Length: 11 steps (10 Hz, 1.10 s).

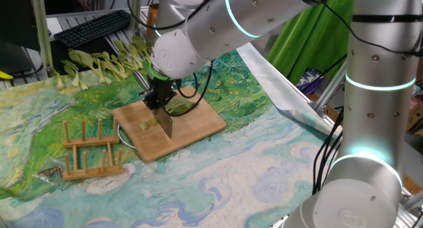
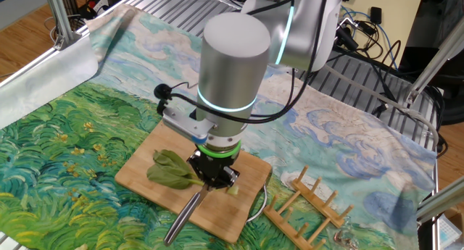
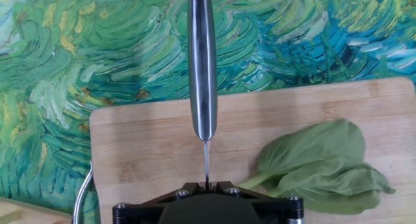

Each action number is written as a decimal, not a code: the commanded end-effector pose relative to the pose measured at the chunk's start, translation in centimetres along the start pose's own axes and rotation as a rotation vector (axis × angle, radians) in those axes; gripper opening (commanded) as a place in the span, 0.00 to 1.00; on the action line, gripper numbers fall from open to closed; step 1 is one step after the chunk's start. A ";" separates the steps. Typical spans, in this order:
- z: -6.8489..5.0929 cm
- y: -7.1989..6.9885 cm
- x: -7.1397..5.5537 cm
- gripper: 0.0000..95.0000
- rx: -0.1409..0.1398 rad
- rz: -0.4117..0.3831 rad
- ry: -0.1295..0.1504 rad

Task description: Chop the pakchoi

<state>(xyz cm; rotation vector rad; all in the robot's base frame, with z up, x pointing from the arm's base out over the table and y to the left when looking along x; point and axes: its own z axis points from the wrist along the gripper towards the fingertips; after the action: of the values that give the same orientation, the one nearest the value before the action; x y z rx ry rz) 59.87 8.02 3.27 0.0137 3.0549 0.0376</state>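
Right at the bottom of your hand view sits the black two-finger gripper (image 3: 207, 185). Its jaws are squeezed shut on a knife with a smooth silver metal handle (image 3: 202, 62). You can see the thin blade edge-on, coming straight out from between the jaws, with the handle pointing away from them.

Under the jaws lies the flat, light brown wooden chopping board (image 3: 149, 146). Left of the jaws, a thin bent metal wire (image 3: 83, 191) curves past the board's edge.

Now look right of the jaws. The pakchoi (image 3: 318, 164), with dark green leaves and a pale stalk, lies flat on the board, just beside them. Its stalk end points toward the jaws.

From one fixed view, a small pale green cut piece (image 1: 144, 126) sits on the board near the blade. A wooden rack with upright pegs (image 1: 92, 149) stands off the board.
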 end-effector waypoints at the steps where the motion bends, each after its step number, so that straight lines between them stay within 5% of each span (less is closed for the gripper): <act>1: 0.5 0.0 -0.1 0.00 0.002 0.001 0.000; 11: -0.2 0.5 1.2 0.00 -0.010 0.027 0.043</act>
<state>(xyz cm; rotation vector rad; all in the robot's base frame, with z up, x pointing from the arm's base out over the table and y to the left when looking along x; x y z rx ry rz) 58.83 8.54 3.26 0.0612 3.0987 0.0493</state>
